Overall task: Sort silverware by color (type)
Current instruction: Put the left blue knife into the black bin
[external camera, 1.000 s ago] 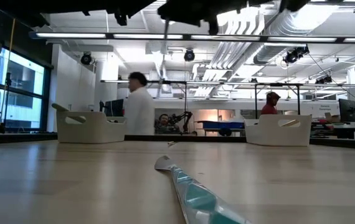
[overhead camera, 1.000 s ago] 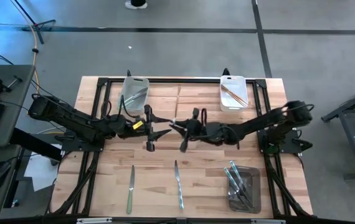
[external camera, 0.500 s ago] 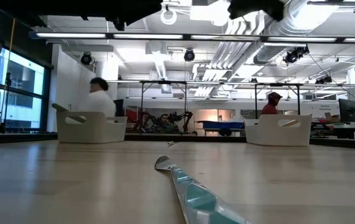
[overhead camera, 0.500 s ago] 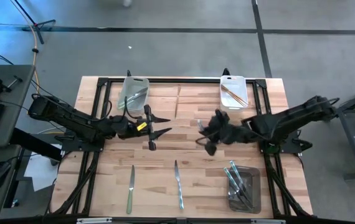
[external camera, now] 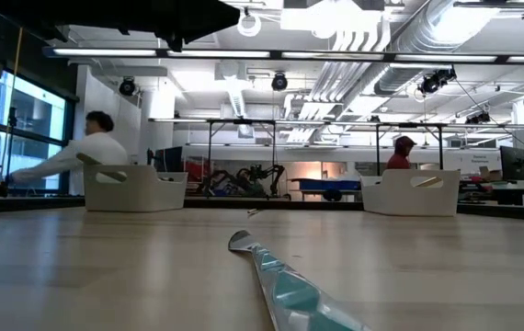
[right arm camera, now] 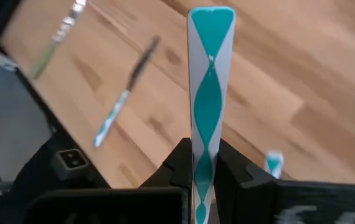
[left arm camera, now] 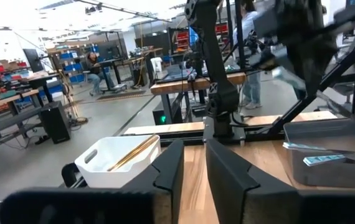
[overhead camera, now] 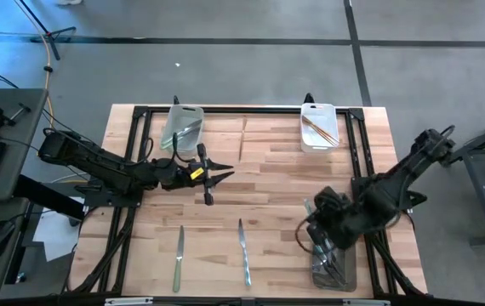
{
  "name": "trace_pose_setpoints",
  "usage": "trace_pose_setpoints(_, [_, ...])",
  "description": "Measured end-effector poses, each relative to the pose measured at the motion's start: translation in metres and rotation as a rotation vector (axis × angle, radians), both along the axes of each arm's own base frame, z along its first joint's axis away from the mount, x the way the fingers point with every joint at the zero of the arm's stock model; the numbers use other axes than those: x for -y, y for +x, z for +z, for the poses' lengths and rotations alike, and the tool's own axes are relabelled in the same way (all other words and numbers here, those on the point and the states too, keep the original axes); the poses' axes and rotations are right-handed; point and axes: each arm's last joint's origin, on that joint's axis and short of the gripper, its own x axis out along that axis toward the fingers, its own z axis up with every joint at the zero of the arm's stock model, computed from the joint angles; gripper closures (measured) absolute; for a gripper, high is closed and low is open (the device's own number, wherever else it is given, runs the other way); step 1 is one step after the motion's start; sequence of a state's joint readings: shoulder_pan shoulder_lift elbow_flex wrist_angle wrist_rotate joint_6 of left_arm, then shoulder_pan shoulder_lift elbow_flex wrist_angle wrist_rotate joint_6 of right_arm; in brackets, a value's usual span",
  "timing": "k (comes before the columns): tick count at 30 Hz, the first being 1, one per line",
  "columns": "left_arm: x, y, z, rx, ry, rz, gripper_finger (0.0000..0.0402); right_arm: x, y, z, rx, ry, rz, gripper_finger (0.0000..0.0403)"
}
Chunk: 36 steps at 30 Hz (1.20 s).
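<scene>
- Right claw (right arm camera: 203, 167) grips a teal-and-white utensil (right arm camera: 209, 93) by one end; the piece sticks straight out between the two fingers. From above, this claw (overhead camera: 321, 223) is over the near right part of the counter (overhead camera: 268, 191), at the grey bin (overhead camera: 350, 268).
- Left claw (overhead camera: 214, 178) hangs over the middle-left of the counter, near the far left bin (overhead camera: 176, 129). Its fingers (left arm camera: 165, 176) stand narrow, with only a slim gap between them, and they hold nothing.
- Grey bin carries several blue-green pieces (overhead camera: 328, 255), lying mixed together.
- Far left bin is white and holds silver pieces (overhead camera: 186, 130).
- Far right bin (overhead camera: 310, 134) is white too, and gold-bronze pieces (overhead camera: 320, 127) lie slanted in it. The left wrist view shows the same bin (left arm camera: 99, 165) with the gold pieces (left arm camera: 134, 151) leaning on its wall.
- Two pieces lie free on the near part of the counter, side by side but apart: a knife with green handle (overhead camera: 178, 257) on the left and a knife with blue handle (overhead camera: 243, 252) to its right. The right wrist view shows both, the green one (right arm camera: 58, 37) and the blue one (right arm camera: 126, 90).
- In the low view the blue-handled knife (external camera: 285, 285) lies flat, very close to the camera.
- Behind the counter, a person in white (external camera: 69, 158) leans at the left of the room.
</scene>
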State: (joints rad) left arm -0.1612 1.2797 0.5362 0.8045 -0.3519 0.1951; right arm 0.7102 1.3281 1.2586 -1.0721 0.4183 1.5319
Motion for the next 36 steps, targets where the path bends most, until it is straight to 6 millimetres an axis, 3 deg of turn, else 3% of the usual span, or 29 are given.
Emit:
trace_pose_setpoints(8, [0.0,0.0,-0.004,-0.037,0.005,0.0,0.0367,-0.016,-0.02,-0.05,-0.057,0.072,-0.113,0.0392])
trace_pose_setpoints(16, [0.0,0.0,-0.004,-0.038,-0.004,0.0,0.0374,-0.019,-0.032,-0.076,-0.13,0.07,-0.094,0.0392])
trace_pose_setpoints(24, [0.0,0.0,-0.005,-0.042,-0.02,-0.001,0.0374,-0.019,-0.04,-0.09,-0.151,0.036,-0.068,0.0385])
trace_pose_setpoints(36, [0.003,0.0,-0.006,-0.054,-0.025,-0.014,0.0374,-0.023,-0.043,-0.093,-0.188,0.051,0.01,0.0295])
